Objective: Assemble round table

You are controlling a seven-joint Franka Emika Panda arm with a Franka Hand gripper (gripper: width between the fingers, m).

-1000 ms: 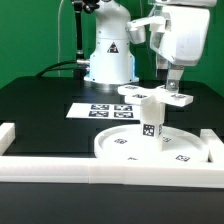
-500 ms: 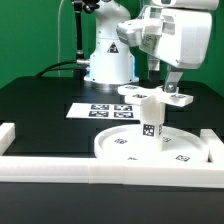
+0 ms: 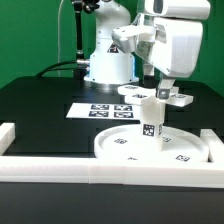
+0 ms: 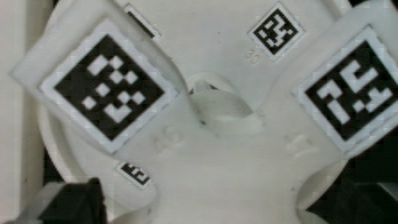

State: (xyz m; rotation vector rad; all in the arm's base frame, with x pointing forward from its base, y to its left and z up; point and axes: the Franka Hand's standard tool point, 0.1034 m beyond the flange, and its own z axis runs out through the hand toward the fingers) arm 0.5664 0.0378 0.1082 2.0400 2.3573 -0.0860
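Right of centre in the exterior view, the gripper [image 3: 164,88] hangs with fingers spread, grasping nothing, above the cross-shaped foot piece [image 3: 157,97], which sits on the leg [image 3: 152,118] standing upright on the round disc [image 3: 122,147], apparently so it can be pressed on.

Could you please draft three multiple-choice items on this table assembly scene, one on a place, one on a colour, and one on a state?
1. Where does the short cylinder leg stand?
A. Upright on the large round disc
B. On the marker board
C. Outside the border rails

2. What colour is the table surface under the parts?
A. Green
B. Black
C. White

3. How does the pincer stand?
A. Shut on the leg
B. Shut on the cross-shaped foot piece
C. Open, holding nothing

Answers:
1. A: the exterior view shows the leg upright on the disc near its middle.
2. B: the surface around the white parts is black.
3. C: the fingers hang apart above the leg, and the foot piece sits on the leg's top.
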